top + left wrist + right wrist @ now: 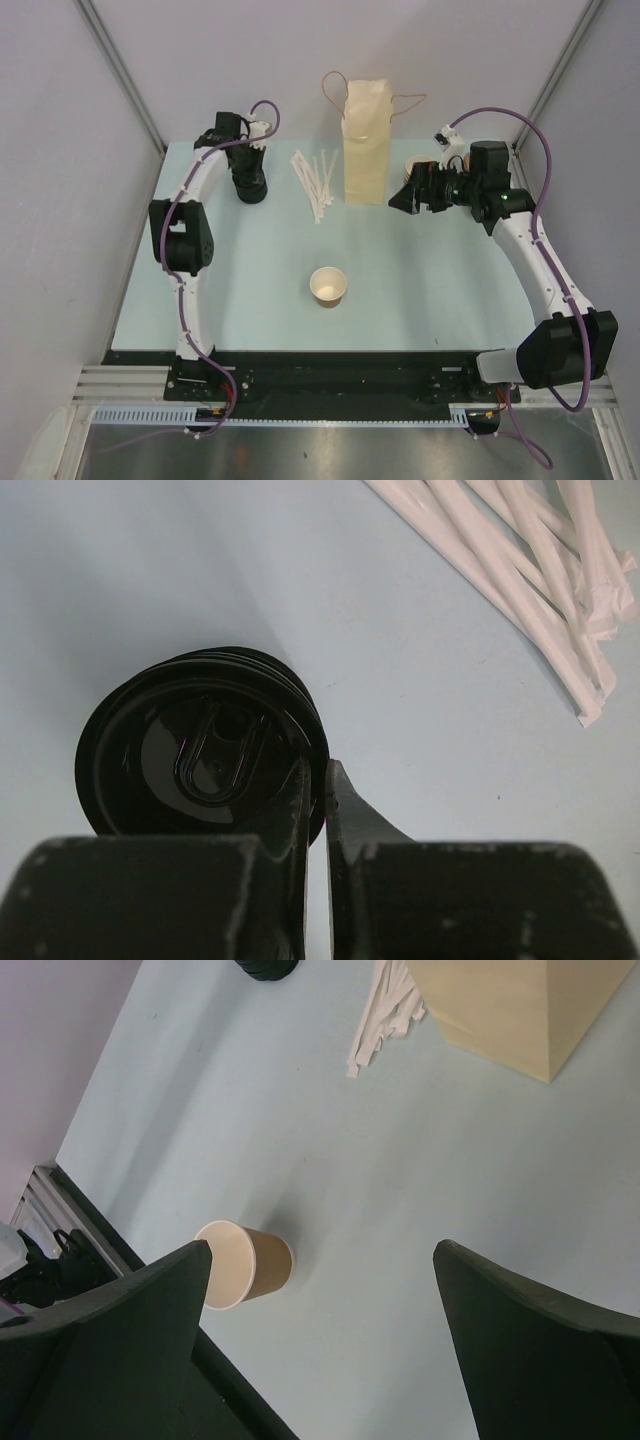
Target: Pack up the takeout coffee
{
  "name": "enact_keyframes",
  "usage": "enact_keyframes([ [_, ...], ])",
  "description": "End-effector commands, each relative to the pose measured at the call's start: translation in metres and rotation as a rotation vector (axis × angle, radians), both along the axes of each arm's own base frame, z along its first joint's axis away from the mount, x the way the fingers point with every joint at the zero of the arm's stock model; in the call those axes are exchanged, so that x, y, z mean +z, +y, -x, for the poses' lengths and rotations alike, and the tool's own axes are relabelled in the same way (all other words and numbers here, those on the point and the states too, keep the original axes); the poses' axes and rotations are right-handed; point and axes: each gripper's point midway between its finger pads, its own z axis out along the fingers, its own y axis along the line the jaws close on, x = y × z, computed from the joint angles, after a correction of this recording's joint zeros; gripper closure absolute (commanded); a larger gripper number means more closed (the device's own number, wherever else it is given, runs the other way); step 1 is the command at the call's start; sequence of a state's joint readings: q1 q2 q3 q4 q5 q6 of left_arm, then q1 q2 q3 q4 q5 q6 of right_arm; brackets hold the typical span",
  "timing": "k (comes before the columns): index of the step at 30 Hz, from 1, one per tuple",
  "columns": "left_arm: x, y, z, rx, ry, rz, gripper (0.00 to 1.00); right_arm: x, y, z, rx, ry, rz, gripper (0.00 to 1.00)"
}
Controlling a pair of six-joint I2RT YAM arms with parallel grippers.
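Note:
No cup with a black lid shows in any view. A single lidless tan paper cup (329, 286) stands upright at the table's middle, and it also shows in the right wrist view (250, 1265). My left gripper (250, 186) is at the back left, down on a stack of black lids (200, 750). Its jaws (320, 777) are closed to a thin gap on the rim of the top lid. My right gripper (404, 197) hangs open and empty (322, 1250) just right of the tall paper bag (365, 140), well above the table.
Wrapped white straws (315, 182) lie between the lid stack and the bag, and show in the left wrist view (520, 570). Stacked lidless cups (419, 163) stand behind the right gripper. The bag (510, 1005) stands upright at the back centre with its handles up.

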State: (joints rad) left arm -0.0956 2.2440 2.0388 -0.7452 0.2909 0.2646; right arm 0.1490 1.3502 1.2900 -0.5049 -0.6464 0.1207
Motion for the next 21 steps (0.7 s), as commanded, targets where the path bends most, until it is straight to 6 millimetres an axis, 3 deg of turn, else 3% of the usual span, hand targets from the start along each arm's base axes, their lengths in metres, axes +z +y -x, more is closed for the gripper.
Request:
enact_keyframes([
  [1,0.041,-0.009,-0.002,-0.034,-0.111,-0.019,1.00,0.003,0.005,-0.001,0.023,-0.017,-0.016,0.00],
  [5,0.056,-0.011,-0.003,-0.037,-0.181,-0.067,1.00,0.003,0.004,-0.001,0.024,-0.019,-0.015,0.00],
  [21,0.070,-0.003,-0.004,-0.043,-0.246,-0.209,0.98,0.004,0.006,-0.001,0.026,-0.019,-0.022,0.00],
])
